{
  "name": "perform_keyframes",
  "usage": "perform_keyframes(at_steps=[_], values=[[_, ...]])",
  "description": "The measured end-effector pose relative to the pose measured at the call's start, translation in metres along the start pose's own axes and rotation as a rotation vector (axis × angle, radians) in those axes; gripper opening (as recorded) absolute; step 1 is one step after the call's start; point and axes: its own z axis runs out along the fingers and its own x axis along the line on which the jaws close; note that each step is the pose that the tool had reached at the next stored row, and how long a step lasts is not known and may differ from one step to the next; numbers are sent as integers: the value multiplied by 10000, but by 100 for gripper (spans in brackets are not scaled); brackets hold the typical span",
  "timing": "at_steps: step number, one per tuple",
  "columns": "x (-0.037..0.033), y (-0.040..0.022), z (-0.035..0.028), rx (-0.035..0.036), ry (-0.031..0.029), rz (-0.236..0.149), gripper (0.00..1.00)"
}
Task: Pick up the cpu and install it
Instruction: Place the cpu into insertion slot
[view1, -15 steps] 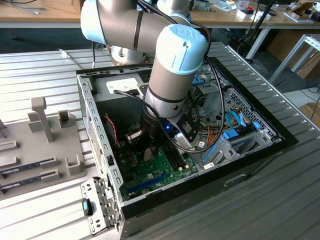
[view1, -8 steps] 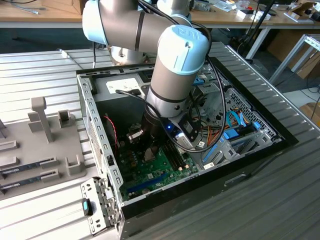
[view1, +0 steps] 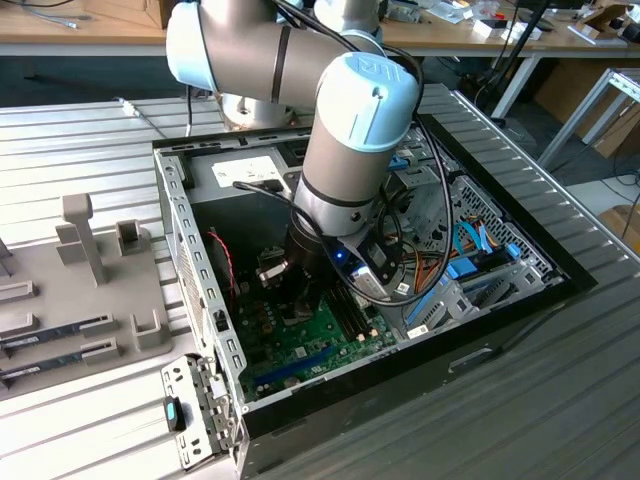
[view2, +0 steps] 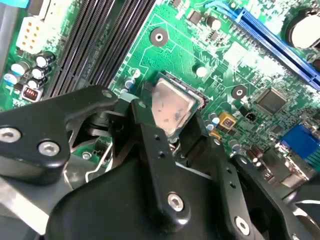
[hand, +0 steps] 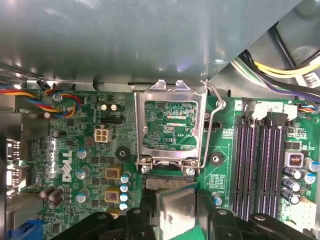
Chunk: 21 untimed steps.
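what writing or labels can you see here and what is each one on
Large white maker's mark on the motherboard, first wrist view: a brand, not quoted.
Small white print on the board, seen through the socket lid: not quoted.
White sticker inside the computer case, exterior view: too small to read.
Cable tag: too blurred.
The cpu in the gripper: no print readable.

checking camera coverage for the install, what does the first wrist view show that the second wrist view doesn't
First wrist view: the socket frame with its lid swung open, and a bundle of coloured wires. Second wrist view: a long blue slot on the motherboard. Both wrist views: the cpu held in the tool, near the black memory slots.
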Motion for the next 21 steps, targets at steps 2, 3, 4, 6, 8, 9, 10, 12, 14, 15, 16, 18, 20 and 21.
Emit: perform_keyframes(at_steps=[2,3,4,6,8,9,10,12,14,15,16,18,20,21], values=[[1,-1,-7,-9,0,0,47],[2,-1,-32,-12,-1,0,47],[5,-4,-88,-10,-2,0,47],[6,-4,-108,-13,-4,-1,47],[6,-5,-109,-12,-2,0,47],[5,-5,-109,-11,-2,-12,47],[-3,-5,-109,-6,2,-82,47],[-24,-5,-95,-4,21,-191,47],[-28,-5,-87,-3,35,-190,47],[-35,-4,-74,-3,44,-198,47],[-40,-4,-67,-1,47,-227,47],[-45,-4,-53,0,51,-257,47],[-46,-4,-44,0,54,-261,47],[-47,-3,-39,0,55,-262,47]])
